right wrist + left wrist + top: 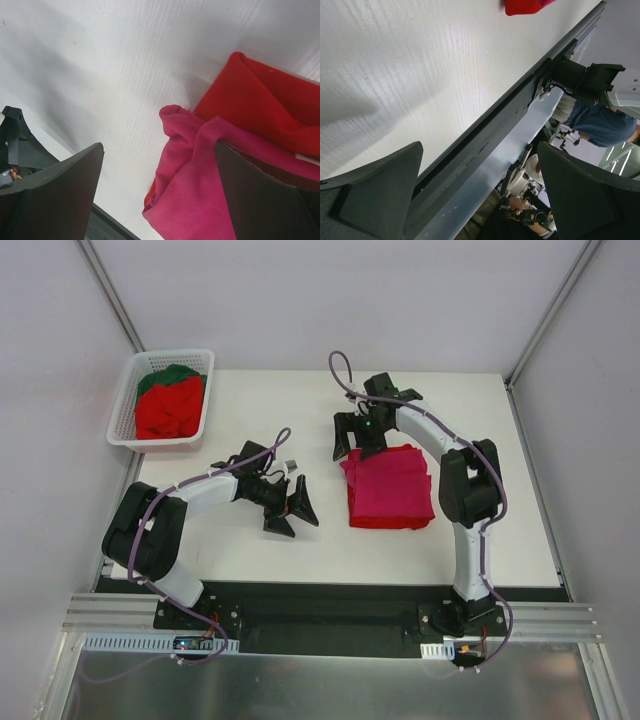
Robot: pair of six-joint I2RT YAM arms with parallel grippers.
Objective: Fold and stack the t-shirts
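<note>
Spread wide and empty, the right gripper [356, 445] hangs over the far-left corner of the folded magenta t-shirt [392, 480], which lies on a red t-shirt [260, 95]. Left of this stack the left gripper [293, 512], its arm bent low, gapes empty. Farther left, a basket [125, 440] holds red t-shirts [168, 408] and a dark green t-shirt [178, 373].

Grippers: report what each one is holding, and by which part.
Nothing is held. The right gripper stands open over a corner of the magenta t-shirt; the left gripper is open above the table.
</note>
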